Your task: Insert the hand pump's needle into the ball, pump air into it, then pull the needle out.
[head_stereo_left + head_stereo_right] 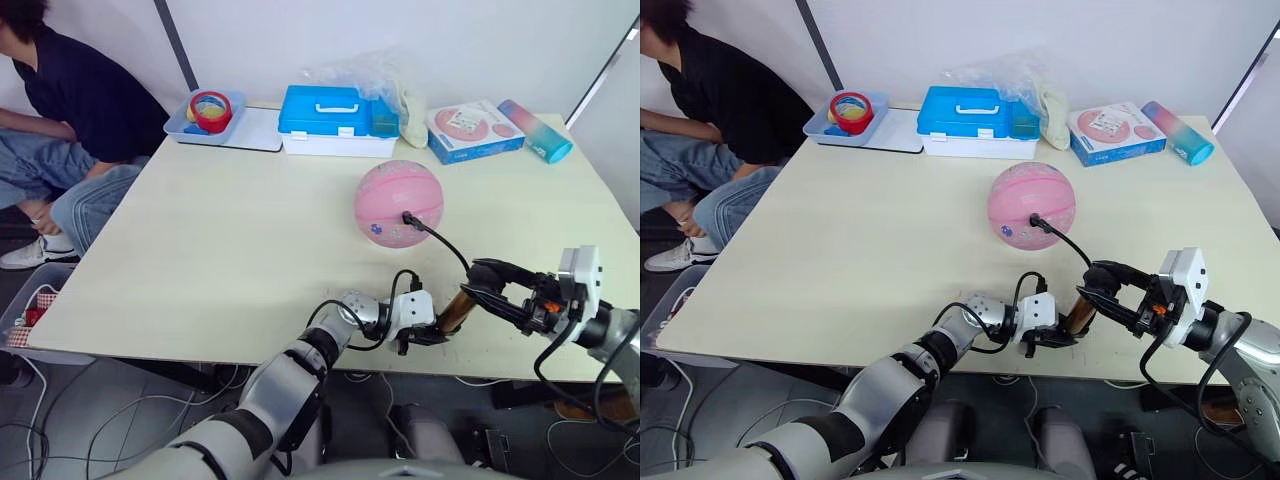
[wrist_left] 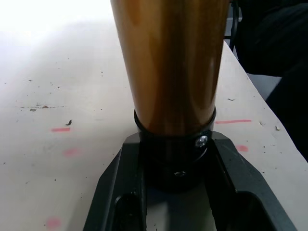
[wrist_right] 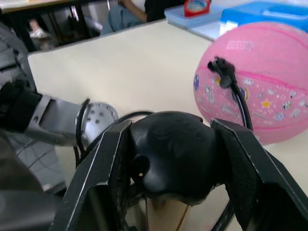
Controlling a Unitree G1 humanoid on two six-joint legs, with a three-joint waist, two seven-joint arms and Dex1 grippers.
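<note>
left pincer [image 1: 425, 336] pinching bronze-gold hand pump [image 1: 456, 311] base | right pincer [image 1: 492, 287] clamping black handle | risk: taut hose tugging needle from pink rubber ball [image 1: 398, 203] at 12 o'clock

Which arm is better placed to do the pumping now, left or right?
Right. The right gripper is clamped on the pump handle, so it can probably stroke it, while the left gripper holds the pump's base. The hose already reaches the ball.

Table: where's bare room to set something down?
The table's left half, between the ball and the left edge, is bare. Crowded: back edge with blue case, tray and box; front right around the hand pump.
</note>
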